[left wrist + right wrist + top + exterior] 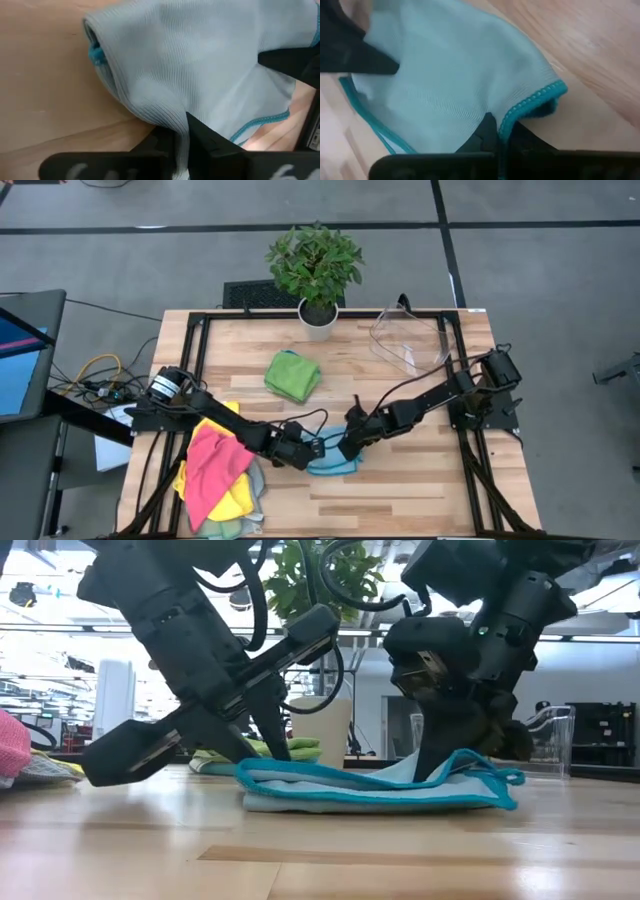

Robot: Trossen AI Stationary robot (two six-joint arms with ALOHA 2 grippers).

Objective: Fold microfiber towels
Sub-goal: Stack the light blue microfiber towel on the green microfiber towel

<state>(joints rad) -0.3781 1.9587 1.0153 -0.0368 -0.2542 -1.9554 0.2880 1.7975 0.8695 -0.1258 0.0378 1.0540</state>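
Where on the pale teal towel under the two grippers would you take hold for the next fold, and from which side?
Judging by its pose, grip the pale teal towel by its stitched teal border with the right gripper and by the plain folded cloth with the left. It lies flat in layers, so pinch the upper edge from above, as the left gripper and right gripper do at opposite ends.

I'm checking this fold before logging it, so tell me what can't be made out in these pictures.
- High view: most of the pale teal towel is covered by both claws, left claw and right claw.
- High view: the pile under the pink towel; towel count unclear.
- Low view: the green towel is mostly behind the left arm.
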